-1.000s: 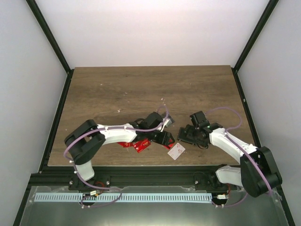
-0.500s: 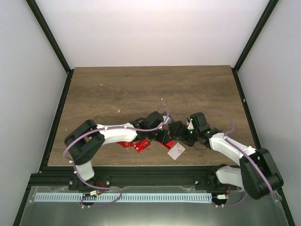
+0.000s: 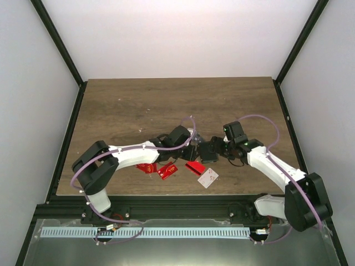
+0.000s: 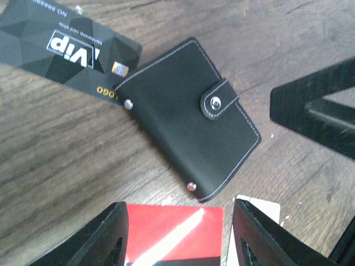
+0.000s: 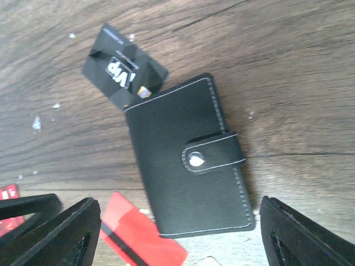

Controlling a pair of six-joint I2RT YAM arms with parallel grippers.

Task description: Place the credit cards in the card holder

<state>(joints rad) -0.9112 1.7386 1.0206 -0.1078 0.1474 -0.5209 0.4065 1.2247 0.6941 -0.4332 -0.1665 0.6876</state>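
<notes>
Right gripper [image 5: 177,238] swung in over the flat black stitched card holder [image 5: 188,188], snapped shut on the wooden table [image 5: 288,66]. It's wide open, left gripper [image 4: 180,238] half-open, both empty. Unsnapping comes next, I'd say.

White arm links [image 3: 272,166], black joints [image 3: 304,204], purple cables [image 3: 256,116]; matte black claw fingers [image 4: 108,235].

A lab robot cell is shown. A wood-grain table [image 3: 166,105] is enclosed by white panels [image 3: 177,33] and black frame posts [image 3: 57,39].
</notes>
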